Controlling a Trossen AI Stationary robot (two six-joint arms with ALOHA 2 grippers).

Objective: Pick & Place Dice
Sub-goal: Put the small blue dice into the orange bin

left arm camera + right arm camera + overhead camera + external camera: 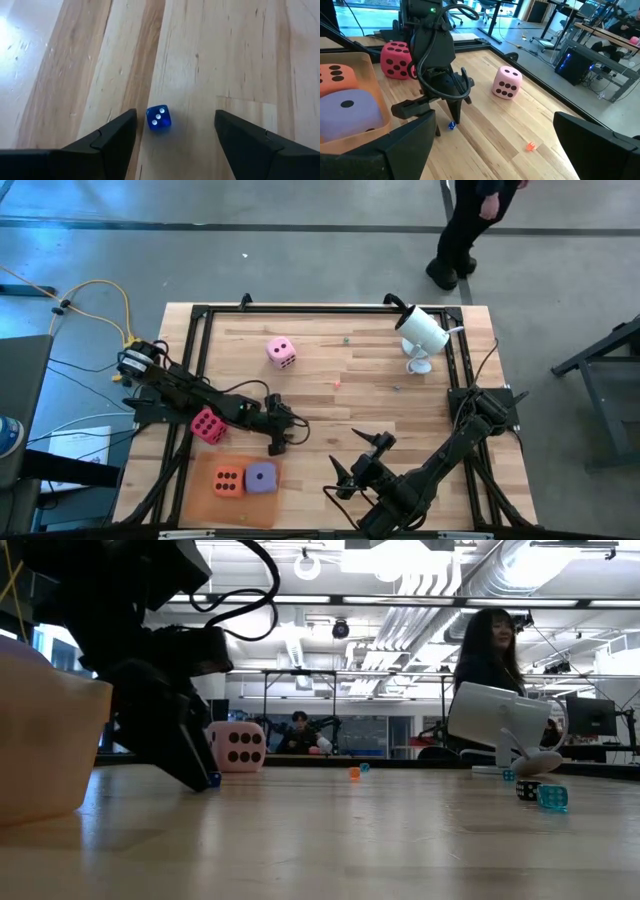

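Down at the tabletop, the left gripper (175,131) stands with its fingers partly open and empty, a small blue die (159,119) on the wood between them. Beside it, the orange tray (205,492) holds the orange die (228,480) and purple die (261,477); the magenta die (208,425) sits just beyond the tray, the light pink die (281,352) well apart. Nearer the front edge, the right gripper (358,463) hangs wide open, holding nothing.

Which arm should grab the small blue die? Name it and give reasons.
Left. The left gripper is open, low over the table, with the small blue die between its fingers. The right gripper is open too, but farther off.
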